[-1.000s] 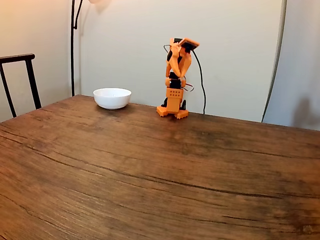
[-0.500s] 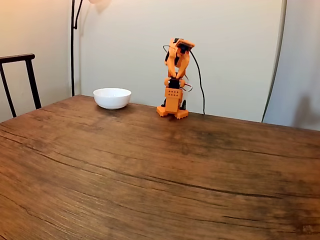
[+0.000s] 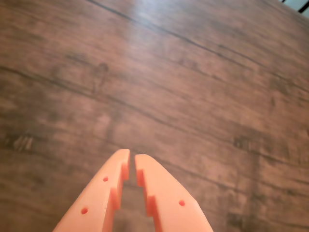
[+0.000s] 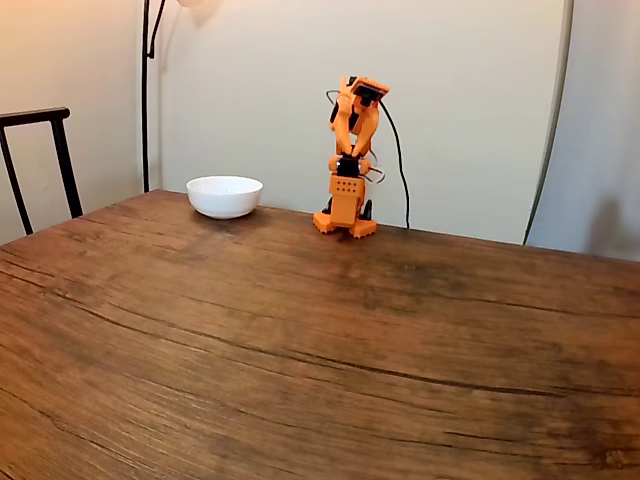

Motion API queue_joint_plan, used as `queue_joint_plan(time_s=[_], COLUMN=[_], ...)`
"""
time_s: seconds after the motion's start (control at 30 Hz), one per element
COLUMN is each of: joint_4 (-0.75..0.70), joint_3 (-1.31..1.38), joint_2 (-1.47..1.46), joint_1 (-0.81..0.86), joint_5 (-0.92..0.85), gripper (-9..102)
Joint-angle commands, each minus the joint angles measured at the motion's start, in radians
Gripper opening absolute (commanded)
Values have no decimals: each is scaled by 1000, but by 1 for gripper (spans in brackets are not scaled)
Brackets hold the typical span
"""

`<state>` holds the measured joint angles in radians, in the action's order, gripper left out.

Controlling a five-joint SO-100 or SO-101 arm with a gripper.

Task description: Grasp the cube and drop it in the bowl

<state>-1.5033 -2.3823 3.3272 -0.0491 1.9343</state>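
Your gripper [image 3: 132, 159] hung nearly closed, empty, over bare tabletop [image 3: 193, 87]; the bowl [image 4: 224, 195] sat beside the arm's base (cube unseen). Judged next: locate the cube first.

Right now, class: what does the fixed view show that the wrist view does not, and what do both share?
Fixed view alone: the round white bowl near the table's far edge, the folded orange arm to its right with a black cable, a dark chair back, a lamp pole, the pale wall.

Wrist view alone: the orange two-finger gripper close up, tips nearly together with nothing between them.

Both: the brown wooden table with dark grain lines.
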Motion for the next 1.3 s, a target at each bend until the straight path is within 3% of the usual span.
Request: queue_joint_plan(time_s=[0.0,0.53,0.73,0.87,1.13,1.27], joint_4=[137,541,609,535,209,147], joint_3=[-103,-572,-729,-729,-729,-729], joint_2=[0,-2,-2,-8,-6,-5], joint_1=[-9,-17,-11,25,100,94], joint_5=[-3,-74,-140,-161,-325,-325], gripper=[0,0,0,0,0,0])
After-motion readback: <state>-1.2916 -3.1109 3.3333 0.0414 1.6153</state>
